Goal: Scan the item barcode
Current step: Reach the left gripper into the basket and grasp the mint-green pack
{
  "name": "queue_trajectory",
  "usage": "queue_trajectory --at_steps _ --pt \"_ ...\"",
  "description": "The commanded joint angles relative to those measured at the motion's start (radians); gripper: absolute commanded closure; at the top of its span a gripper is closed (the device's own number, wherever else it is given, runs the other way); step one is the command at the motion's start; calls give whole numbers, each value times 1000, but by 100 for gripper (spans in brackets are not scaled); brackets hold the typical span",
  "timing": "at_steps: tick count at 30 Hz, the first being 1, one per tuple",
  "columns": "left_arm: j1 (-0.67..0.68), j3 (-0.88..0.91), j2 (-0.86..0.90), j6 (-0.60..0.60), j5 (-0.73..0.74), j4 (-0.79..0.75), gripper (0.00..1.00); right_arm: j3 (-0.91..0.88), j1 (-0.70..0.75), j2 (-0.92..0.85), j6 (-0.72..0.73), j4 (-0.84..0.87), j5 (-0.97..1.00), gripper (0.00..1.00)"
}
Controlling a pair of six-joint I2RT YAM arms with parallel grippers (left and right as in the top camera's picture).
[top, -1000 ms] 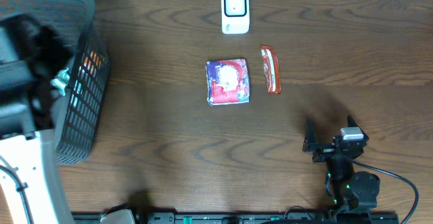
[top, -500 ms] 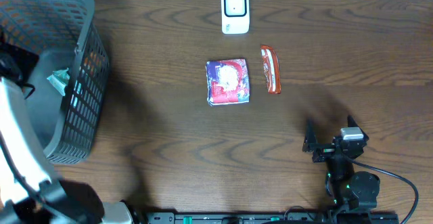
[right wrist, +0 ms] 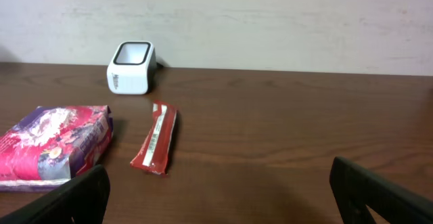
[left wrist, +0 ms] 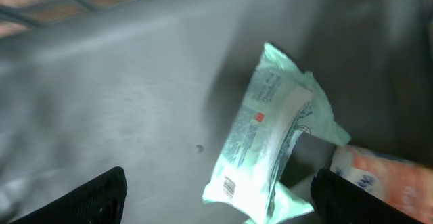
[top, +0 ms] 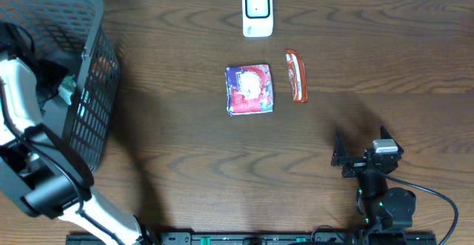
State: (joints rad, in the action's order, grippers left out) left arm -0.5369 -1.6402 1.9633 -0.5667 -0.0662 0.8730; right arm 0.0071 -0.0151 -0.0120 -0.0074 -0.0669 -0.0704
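Note:
A pale green packet (left wrist: 270,143) with a small barcode lies tilted on the grey floor of the basket (top: 96,82). My left gripper (left wrist: 220,197) is open just above it, and its lower end sits between the two dark fingers (left wrist: 101,197), touching neither. From overhead the packet (top: 67,87) shows through the basket wall. The white scanner (top: 258,11) stands at the table's far edge, also in the right wrist view (right wrist: 131,67). My right gripper (top: 363,155) rests open and empty at the near right.
A purple-pink pouch (top: 249,89) and a red snack bar (top: 296,75) lie on the brown table in front of the scanner. An orange and white pack (left wrist: 385,180) lies beside the green packet in the basket. The basket's walls hem in my left arm.
My left arm has swung and dropped lower inside the basket, toward the green packet. The right arm and the table items have not moved.

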Motion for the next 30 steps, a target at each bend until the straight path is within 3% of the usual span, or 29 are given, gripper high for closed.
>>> queue_trajectory --at_steps 1,10,15,16,17,20,23,24,30 --pt "24 -5 56 71 58 -12 12 -2 7 6 14 -4 5 1" --pt "70 -4 162 115 54 -40 14 -2 7 6 14 -4 5 1" --pt "71 -2 180 117 -56 -18 32 -2 7 6 14 -4 5 1" --pt "71 -2 180 118 -99 -8 39 -2 7 6 14 -4 5 1" --pt "69 -2 180 117 -189 10 54 -2 7 6 14 -4 5 1" --pt "61 -2 180 117 -216 24 60 -2 7 6 14 -4 5 1" --pt "50 -2 175 117 -215 43 81 -2 7 6 14 -4 5 1" --pt "49 -2 171 117 -212 51 92 -2 7 6 14 -4 5 1" --pt "49 -15 51 116 -145 86 93 -2 7 6 14 -4 5 1"
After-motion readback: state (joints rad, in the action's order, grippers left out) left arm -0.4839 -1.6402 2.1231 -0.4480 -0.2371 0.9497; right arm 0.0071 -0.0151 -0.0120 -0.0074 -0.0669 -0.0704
